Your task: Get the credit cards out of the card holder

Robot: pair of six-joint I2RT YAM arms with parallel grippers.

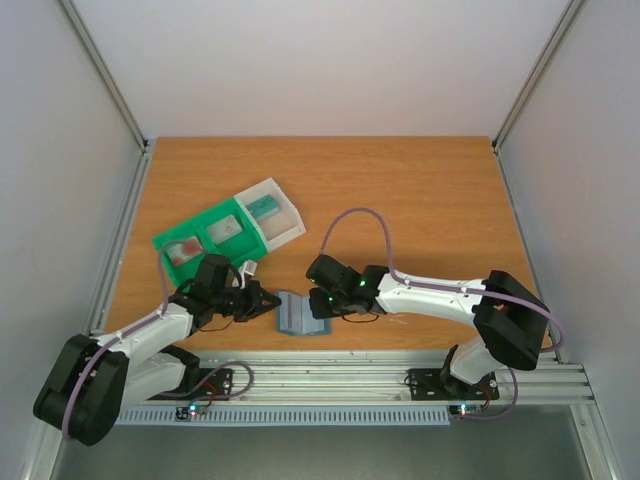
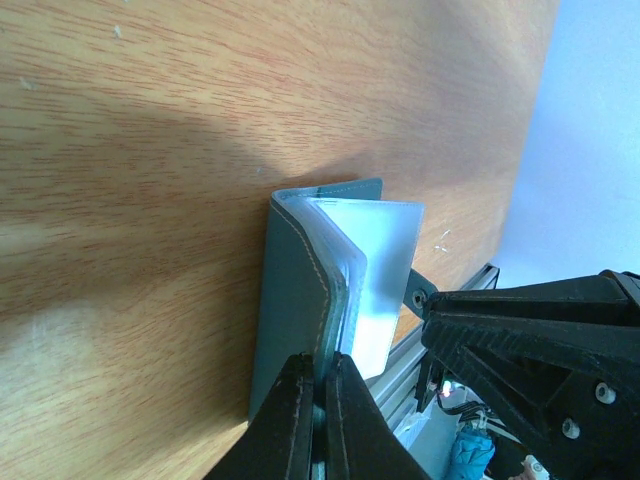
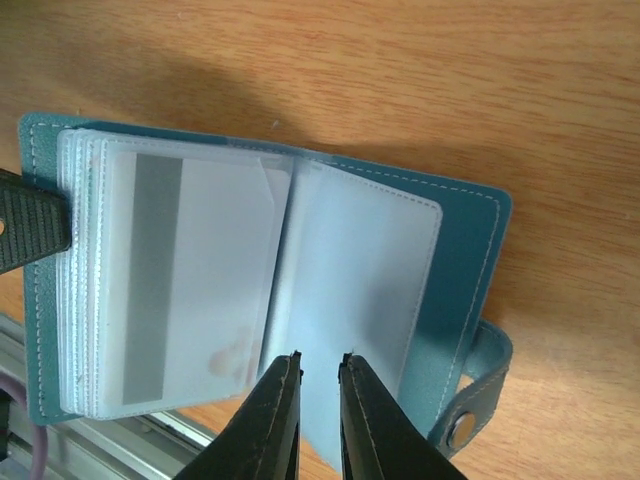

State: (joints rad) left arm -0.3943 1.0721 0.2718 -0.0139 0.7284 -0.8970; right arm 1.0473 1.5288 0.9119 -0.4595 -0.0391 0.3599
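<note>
The slate-blue card holder (image 1: 300, 314) lies open near the table's front edge, its clear sleeves fanned out. My left gripper (image 2: 322, 368) is shut on the holder's left cover (image 2: 295, 290), and its fingers (image 3: 30, 225) show at that edge in the right wrist view. A whitish credit card (image 3: 190, 280) with a grey stripe and a pink mark sits inside the left stack of sleeves. My right gripper (image 3: 320, 362) hangs over the lower edge of the right-hand sleeve (image 3: 360, 270), jaws a narrow gap apart with the sleeve between them. Whether they pinch it does not show.
A green-and-clear compartment tray (image 1: 205, 238) stands behind the left arm, with a teal card (image 1: 262, 207) in its clear end. The aluminium rail (image 1: 350, 370) runs just in front of the holder. The holder's snap tab (image 3: 470, 420) sticks out at its right.
</note>
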